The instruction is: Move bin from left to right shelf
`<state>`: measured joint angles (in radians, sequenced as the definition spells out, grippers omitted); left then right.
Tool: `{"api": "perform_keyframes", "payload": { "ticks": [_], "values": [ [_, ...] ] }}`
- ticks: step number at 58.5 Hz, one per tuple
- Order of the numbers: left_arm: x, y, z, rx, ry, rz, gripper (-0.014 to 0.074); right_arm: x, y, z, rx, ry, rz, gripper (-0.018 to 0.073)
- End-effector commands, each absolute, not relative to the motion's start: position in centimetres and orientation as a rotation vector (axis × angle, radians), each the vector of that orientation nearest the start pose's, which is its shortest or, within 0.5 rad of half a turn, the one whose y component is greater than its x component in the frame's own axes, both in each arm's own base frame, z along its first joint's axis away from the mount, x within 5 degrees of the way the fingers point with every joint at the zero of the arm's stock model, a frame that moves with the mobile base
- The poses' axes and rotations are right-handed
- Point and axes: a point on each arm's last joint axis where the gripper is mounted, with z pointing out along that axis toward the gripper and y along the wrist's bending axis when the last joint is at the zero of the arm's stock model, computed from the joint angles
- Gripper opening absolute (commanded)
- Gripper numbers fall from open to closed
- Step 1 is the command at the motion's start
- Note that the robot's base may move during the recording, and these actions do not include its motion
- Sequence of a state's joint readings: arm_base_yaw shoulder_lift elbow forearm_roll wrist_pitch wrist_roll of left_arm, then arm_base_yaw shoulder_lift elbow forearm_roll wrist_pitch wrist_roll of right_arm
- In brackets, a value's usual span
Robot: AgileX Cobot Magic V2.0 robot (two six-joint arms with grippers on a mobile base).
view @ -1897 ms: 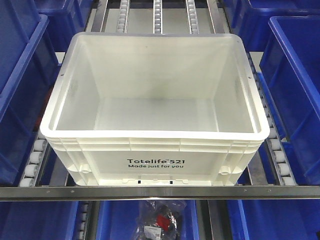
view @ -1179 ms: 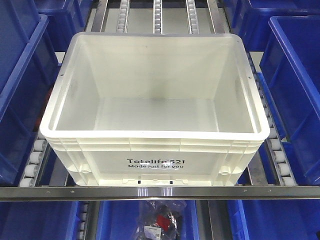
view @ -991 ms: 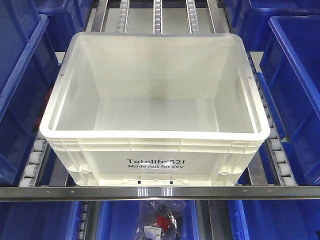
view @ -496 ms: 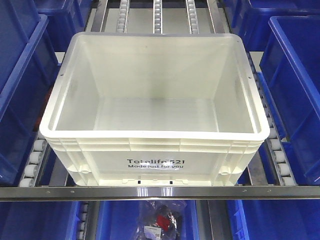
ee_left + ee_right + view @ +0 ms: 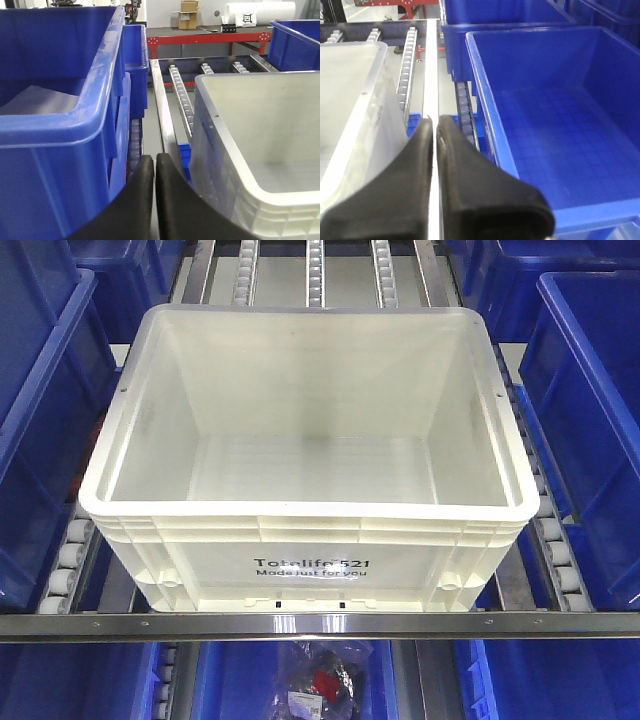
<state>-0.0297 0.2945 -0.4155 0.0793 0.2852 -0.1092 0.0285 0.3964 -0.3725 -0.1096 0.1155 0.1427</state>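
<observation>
The empty white Totelife bin (image 5: 300,540) sits on the roller rack (image 5: 560,565) between blue bins (image 5: 590,390). It looks light, stiff and slick, so hold it under the ribbed rim. The left gripper (image 5: 154,197) and right gripper (image 5: 436,160) flank it, fingers pressed together.

Front looks down — wrists flank bin (image 5: 200,565).

Of the robot's body only the two tools are visible, each one in its own wrist view. The left tool (image 5: 155,158) has two black fingers (image 5: 132,200) with a smooth, dull surface. Each finger is broad at the lower edge, curved on its outer side, and narrows to a rounded tip, with only a thin dark line between the pair. The right tool (image 5: 435,122) has the same kind of black fingers (image 5: 470,185), which look slightly grainy and rubber-like, with soft grey shine along their upper edges.
</observation>
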Motion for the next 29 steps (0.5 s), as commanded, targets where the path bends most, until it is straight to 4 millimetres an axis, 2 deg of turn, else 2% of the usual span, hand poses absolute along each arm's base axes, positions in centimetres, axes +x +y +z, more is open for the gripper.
{"api": "perform_keyframes", "payload": {
  "ticks": [1, 8, 12, 24, 29],
  "values": [
    [7.34, -0.09, 32.48, -0.022, 1.560, -0.049, 0.0005, 9.52, 0.15, 31.80, 0.005, 1.532, 0.030, 0.0017],
    [7.34, -0.09, 32.50, -0.017, 1.558, -0.043, 0.0064, 9.52, 0.15, 31.81, 0.004, 1.530, 0.029, 0.0101],
    [7.34, -0.14, 32.53, -0.011, 1.555, -0.048, 0.0130, 9.52, 0.15, 31.82, 0.002, 1.530, 0.026, 0.0193],
    [7.33, -0.38, 32.53, 0.016, 1.554, -0.072, 0.0412, 9.52, 0.15, 31.81, 0.008, 1.530, 0.033, 0.0498],
    [7.33, -0.37, 32.47, 0.015, 1.561, -0.072, 0.0491, 9.52, 0.15, 31.81, 0.011, 1.530, 0.037, 0.0544]
  ]
}}
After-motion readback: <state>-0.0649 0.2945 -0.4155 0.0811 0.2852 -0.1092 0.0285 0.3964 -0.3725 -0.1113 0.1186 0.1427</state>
